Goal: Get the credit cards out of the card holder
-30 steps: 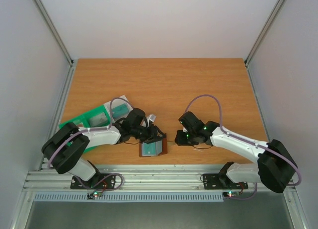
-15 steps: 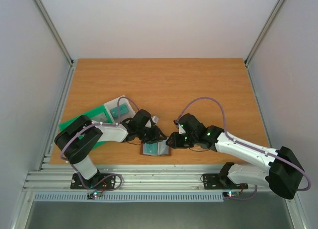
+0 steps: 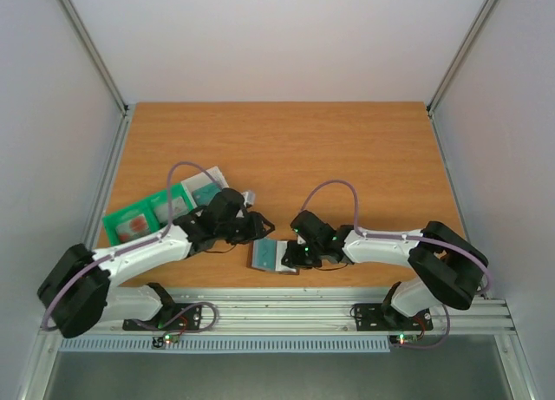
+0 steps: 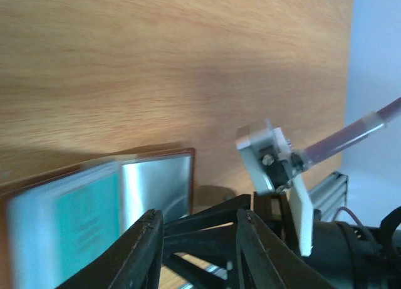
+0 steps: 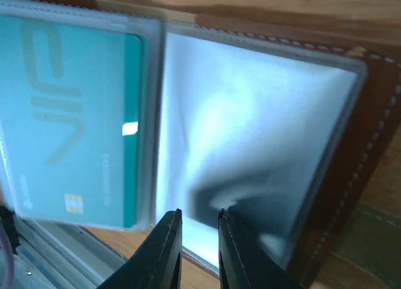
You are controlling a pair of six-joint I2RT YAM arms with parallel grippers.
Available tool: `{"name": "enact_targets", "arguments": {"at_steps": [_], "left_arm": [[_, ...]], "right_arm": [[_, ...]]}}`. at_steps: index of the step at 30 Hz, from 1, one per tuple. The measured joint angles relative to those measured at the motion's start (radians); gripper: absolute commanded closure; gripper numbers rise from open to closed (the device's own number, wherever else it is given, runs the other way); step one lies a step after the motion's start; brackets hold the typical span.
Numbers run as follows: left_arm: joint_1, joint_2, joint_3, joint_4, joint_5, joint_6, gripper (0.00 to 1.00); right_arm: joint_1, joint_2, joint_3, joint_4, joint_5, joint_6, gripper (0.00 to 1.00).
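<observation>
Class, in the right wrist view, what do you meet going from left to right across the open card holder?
Teal card → pale glossy pocket → brown edge of the card holder.

A wooden table [image 3: 277, 140] stands between plain white walls [image 3: 277, 36].

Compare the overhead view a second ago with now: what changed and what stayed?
The right pincer slid left onto the right half of the open card holder. The left pincer drew back off its far edge as that arm's elbow swung out left. The holder, a teal card inside it, and the green tray stayed put.
</observation>
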State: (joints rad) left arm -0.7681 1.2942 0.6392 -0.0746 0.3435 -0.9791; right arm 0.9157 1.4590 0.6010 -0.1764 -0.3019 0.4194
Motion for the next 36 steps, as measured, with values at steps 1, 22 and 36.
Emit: {"name": "enact_targets", "arguments": {"at_steps": [1,22,36], "left_arm": [[0.0,-0.035,-0.004,-0.038,-0.027,0.006,0.65],[0.001,-0.038,-0.199,-0.167,-0.097,0.129,0.85],[0.0,-0.169,-0.218,-0.164,-0.086,0.071,0.8]], "right_arm": [[0.0,0.013,0.0,0.006,0.003,0.002,0.81],[-0.019,-0.002,0.038,-0.085,0.121,-0.167,0.76],[-0.02,0.029,0.082,-0.032,-0.029,-0.14,0.79]]}}
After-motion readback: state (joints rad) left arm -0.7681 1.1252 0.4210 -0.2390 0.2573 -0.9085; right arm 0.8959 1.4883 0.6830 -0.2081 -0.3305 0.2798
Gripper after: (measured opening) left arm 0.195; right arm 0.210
